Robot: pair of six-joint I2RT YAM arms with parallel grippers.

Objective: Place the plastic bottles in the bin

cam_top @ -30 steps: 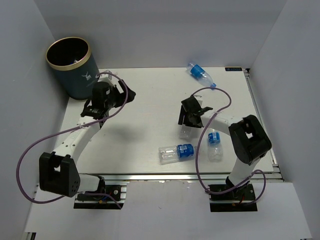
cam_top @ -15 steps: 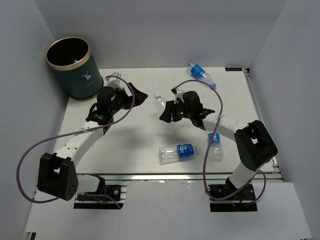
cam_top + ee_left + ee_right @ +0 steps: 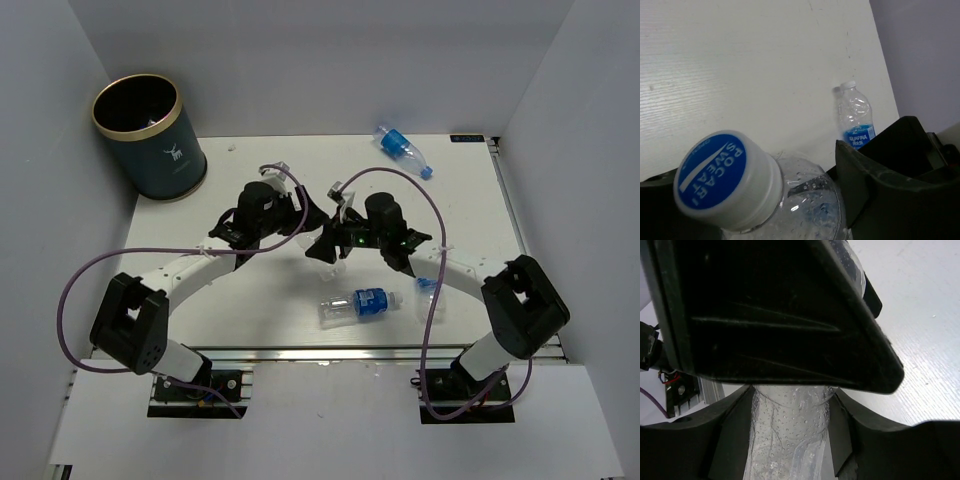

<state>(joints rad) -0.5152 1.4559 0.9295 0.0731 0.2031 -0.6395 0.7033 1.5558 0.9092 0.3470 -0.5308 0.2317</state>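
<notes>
mid-table: right claw (image 3: 325, 240) and left claw (image 3: 308, 215) now meet; a second ago they were well apart
right: clamped on a clear bottle (image 3: 760, 195)
left: around its cap end, can't tell if gripping
bin (image 3: 160, 150): far-left corner, away from both
upshot: looks like a handover so lefty can dump it

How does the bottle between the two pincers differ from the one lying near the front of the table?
The held bottle is clamped in the right pincer; the front bottle lies on its side, untouched. The held bottle's visible part is bare, with droplets inside; the front bottle wears a blue label. Both are small, clear plastic.
</notes>
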